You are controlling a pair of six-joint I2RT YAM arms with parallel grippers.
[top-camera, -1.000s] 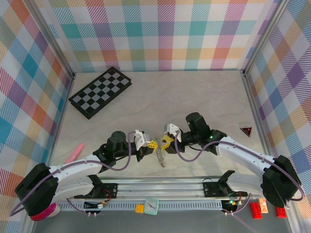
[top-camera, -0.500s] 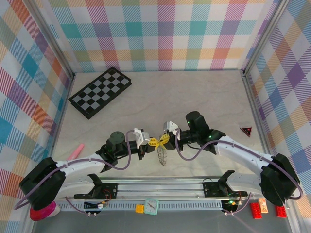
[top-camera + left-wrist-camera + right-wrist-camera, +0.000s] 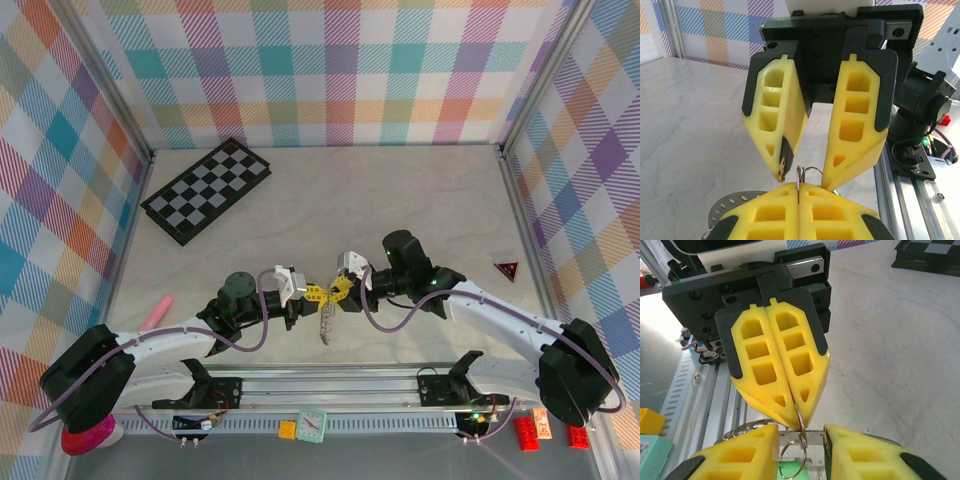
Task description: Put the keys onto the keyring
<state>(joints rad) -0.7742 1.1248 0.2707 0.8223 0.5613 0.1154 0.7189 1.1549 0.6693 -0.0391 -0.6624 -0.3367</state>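
**Swung edge-on, the keyring (image 3: 325, 325) now dangles between two grippers**

Half a second ago it showed as a flat oval; now it hangs thin and straight below the meeting fingertips. The left gripper (image 3: 798, 187) has its pads pressed together on a thin wire loop at the ring's top, carrying the weight. The right gripper (image 3: 801, 436) faces it tip to tip, jaws parted either side of that loop, probably to leave room to work there
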